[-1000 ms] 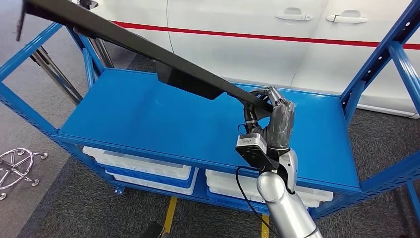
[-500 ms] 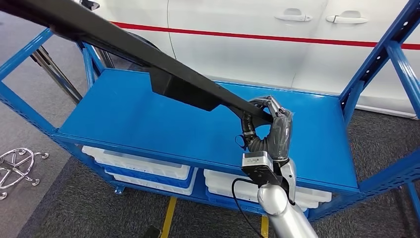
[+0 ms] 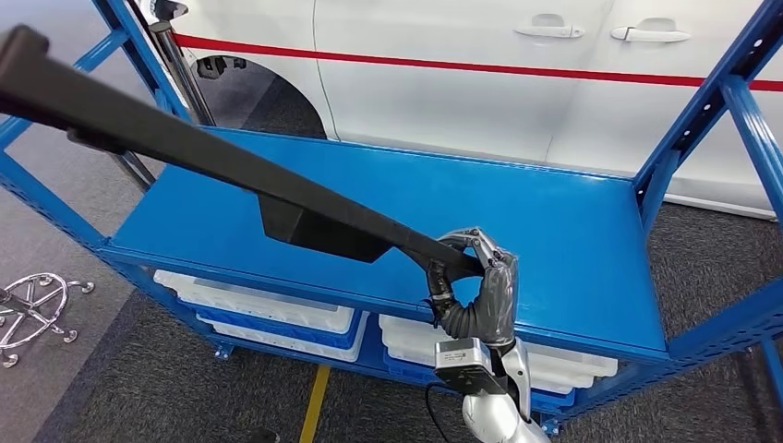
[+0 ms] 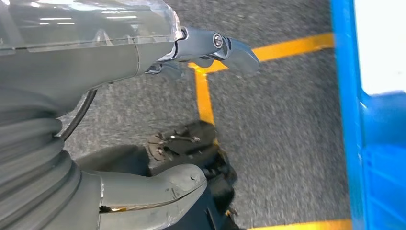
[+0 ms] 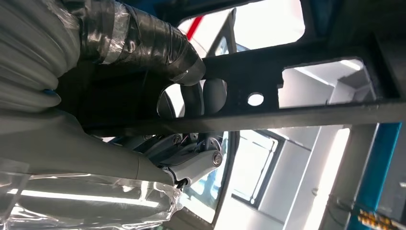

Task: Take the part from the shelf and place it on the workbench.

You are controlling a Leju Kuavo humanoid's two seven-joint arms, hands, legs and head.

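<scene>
White car body (image 3: 480, 92) with red stripe (image 3: 462, 65) and door handles (image 3: 548, 29) behind; white bins (image 3: 268, 314) below; chrome chair base (image 3: 32, 309) on grey carpet; yellow floor line (image 4: 203, 96).

You've got a white car (image 3: 462, 92) with a red stripe (image 3: 554, 70) across the top of the frame, grey carpet floor (image 3: 111, 369) with yellow tape (image 3: 314, 401) at the bottom, and a chrome chair base (image 3: 32, 309) lower left.
</scene>
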